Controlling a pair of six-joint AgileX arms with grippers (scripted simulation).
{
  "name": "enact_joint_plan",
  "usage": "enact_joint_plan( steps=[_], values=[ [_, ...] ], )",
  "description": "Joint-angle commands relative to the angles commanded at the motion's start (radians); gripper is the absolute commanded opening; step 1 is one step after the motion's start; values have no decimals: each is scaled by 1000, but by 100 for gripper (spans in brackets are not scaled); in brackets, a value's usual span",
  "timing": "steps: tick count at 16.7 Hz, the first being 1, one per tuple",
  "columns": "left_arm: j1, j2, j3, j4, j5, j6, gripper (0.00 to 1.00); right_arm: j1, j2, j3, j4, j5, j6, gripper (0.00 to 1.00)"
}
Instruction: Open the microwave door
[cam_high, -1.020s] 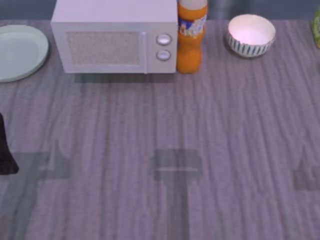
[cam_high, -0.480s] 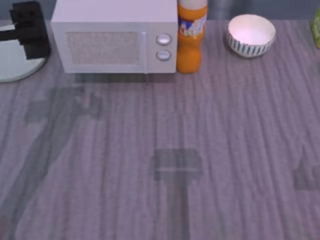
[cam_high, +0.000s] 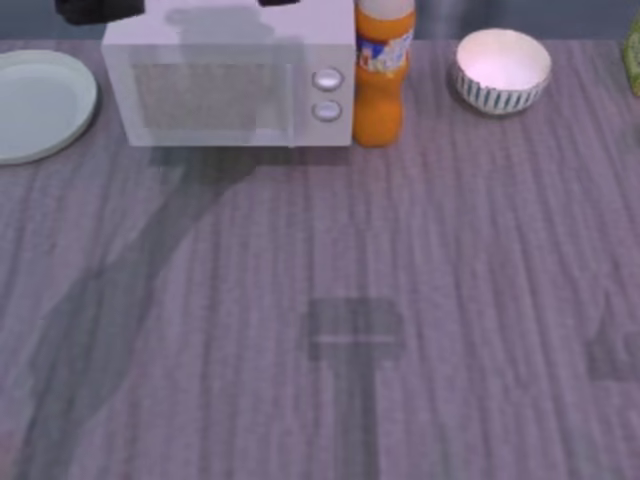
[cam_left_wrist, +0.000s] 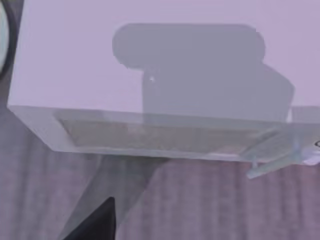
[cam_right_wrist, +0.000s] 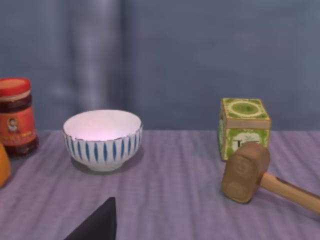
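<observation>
The white microwave (cam_high: 230, 40) stands at the back left of the table, two silver knobs (cam_high: 327, 95) on its right panel. The microwave door (cam_high: 205, 96), with its speckled grey window, lies flush with the front, and the slim handle (cam_high: 291, 100) runs down its right edge. My left gripper (cam_high: 98, 8) hangs high over the microwave's back left corner, mostly cut off by the top view's edge. Its shadow falls on the microwave's top (cam_left_wrist: 165, 65) and door (cam_left_wrist: 160, 137). The right arm is out of the top view; a dark tip of my right gripper (cam_right_wrist: 97, 225) shows.
An orange bottle (cam_high: 381, 75) stands against the microwave's right side. A striped bowl (cam_high: 502, 68) sits further right and a pale plate (cam_high: 40, 100) at the left. A wooden hammer (cam_right_wrist: 250, 172), a green box (cam_right_wrist: 244, 125) and a red-lidded jar (cam_right_wrist: 16, 115) lie near the right arm.
My left arm rose from the table's left edge, swung back and right, and now hangs above the microwave. Its shadow moved onto the microwave. The door has not moved.
</observation>
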Motion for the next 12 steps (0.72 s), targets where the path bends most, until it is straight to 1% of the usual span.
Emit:
enact_joint_plan(
  steps=[3,5,7,12],
  values=[
    [-52,200,200,-108,-24,-46,100,0,0,0,0,0,0,100],
    [-74,284,282,-156,-35,-66,100,0,0,0,0,0,0,100],
    [-85,326,323,-181,-41,-76,100,0,0,0,0,0,0,100],
    [-82,331,325,-182,-40,-76,100,0,0,0,0,0,0,100]
  ],
)
